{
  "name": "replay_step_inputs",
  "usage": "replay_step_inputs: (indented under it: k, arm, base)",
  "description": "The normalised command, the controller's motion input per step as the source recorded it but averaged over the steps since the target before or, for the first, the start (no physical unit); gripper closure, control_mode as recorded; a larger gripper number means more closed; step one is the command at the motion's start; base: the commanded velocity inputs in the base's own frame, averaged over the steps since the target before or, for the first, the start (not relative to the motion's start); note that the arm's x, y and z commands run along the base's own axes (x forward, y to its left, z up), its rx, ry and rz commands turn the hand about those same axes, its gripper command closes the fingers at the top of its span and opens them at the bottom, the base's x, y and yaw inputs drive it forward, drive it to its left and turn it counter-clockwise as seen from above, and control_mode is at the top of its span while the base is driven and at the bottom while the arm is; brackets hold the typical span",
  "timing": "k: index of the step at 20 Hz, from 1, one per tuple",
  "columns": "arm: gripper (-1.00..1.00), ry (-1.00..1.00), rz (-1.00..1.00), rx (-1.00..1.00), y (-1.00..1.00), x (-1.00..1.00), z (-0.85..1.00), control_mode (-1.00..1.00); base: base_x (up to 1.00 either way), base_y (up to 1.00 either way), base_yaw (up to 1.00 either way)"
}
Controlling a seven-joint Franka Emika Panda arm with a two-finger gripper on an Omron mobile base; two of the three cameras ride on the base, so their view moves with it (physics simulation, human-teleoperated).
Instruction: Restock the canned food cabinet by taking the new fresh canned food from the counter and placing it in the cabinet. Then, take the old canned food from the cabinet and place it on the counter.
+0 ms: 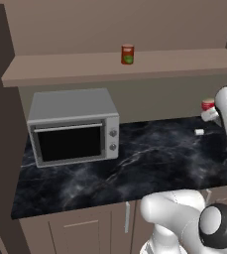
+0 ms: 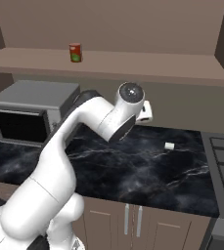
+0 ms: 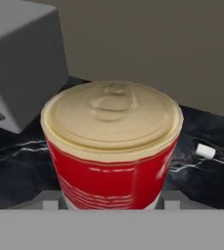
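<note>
- Red can with a cream-white band (image 3: 112,146) close up in the hand view, pale lid toward the camera, lower part between the two pincer (image 3: 112,204) tips at either side of its base.
- Same can seen in the left base view at the far right (image 1: 207,104), raised above the black marble worktop (image 1: 135,163), partly behind the white arm.
- Pincer apparently closed around the red can; actual contact of the fingertips hidden by the can's body, so grip not fully certain.
- Orange-red can with a green patch (image 1: 128,54) upright on the long flat shelf ledge of the brown cabinet (image 1: 60,69); also in the right base view (image 2: 75,52), toward the left of the ledge.
- The two cans well apart: one up on the ledge, the other lower and off to the right.
- Small white block (image 1: 199,132) lying on the worktop near the back wall, below the held can; visible too at (image 2: 169,146) and (image 3: 205,151).
- Grey microwave (image 1: 73,126) standing on the worktop at the left, under the ledge.
- Edge of a stove top (image 2: 223,166) at the right end of the worktop.
</note>
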Motion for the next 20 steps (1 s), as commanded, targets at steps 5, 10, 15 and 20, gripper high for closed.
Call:
replay_step_inputs:
  k: [5,10,15,20]
  arm:
    - [1.00,0.11,0.13,0.00,0.10,0.50,-1.00,-1.00]
    - [1.00,0.19,0.17,-0.01,0.01,0.53,-1.00,-1.00]
    - [1.00,0.20,0.16,-0.01,0.00,0.37,-0.92,-1.00]
    - [1.00,0.07,0.16,0.05,0.00,0.31,-0.93,-1.00]
  base:
    - [0.00,0.00,0.00]
    - [0.00,0.00,0.00]
    - [0.00,0.00,0.00]
    - [0.00,0.00,0.00]
